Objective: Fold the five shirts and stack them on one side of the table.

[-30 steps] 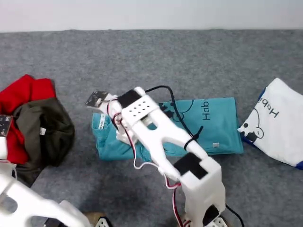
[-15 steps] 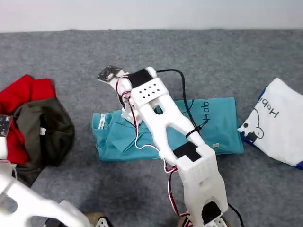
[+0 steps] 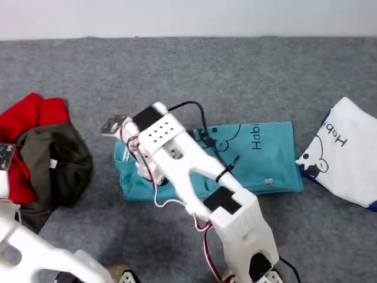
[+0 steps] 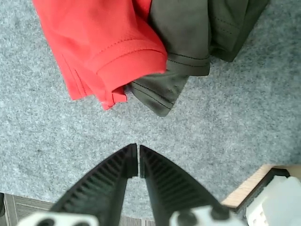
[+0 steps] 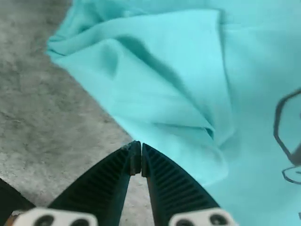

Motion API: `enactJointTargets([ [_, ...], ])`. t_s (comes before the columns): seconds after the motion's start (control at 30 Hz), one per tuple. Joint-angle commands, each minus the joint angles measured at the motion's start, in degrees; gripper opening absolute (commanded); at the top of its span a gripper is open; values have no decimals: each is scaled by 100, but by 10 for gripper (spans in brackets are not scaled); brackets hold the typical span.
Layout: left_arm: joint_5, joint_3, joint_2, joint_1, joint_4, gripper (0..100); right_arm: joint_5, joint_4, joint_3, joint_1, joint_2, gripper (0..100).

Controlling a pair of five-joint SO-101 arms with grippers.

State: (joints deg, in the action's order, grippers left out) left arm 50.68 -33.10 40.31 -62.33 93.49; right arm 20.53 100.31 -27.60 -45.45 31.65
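Right at the front edge of the teal shirt point(image 5: 164, 70), the right jaws are shut, with their tips by the cloth. The shirt lies longways across the worktop point(image 3: 235, 76), running toward the white shirt point(image 3: 341, 153). The left jaws, shut too, hang by the red shirt point(image 4: 94, 42), farther off.

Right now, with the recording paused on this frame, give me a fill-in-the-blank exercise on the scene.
The right gripper is ____ over the edge of the teal shirt. The dark shirt lies partly on the ____ shirt. The ____ shirt lies farthest from the dark shirt.
Missing words: shut; red; white.
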Motion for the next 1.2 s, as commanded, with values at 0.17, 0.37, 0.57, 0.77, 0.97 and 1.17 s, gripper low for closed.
enactJointTargets([
  [0.17,62,40,123,0,-79,18,-18,-1218,-290,233,435,9],
  [0.37,62,40,123,0,-79,18,-53,-1499,-879,822,629,9],
  [0.57,62,-4,123,0,-79,18,-44,-31,-1468,725,418,9],
  [0.77,62,-84,123,-18,-79,18,-62,268,-1152,945,295,9],
  [0.97,62,-40,132,-35,-79,18,-352,268,-527,1965,-365,10],
  [1.17,62,-84,132,-18,-79,18,-141,242,202,3371,-769,65],
])
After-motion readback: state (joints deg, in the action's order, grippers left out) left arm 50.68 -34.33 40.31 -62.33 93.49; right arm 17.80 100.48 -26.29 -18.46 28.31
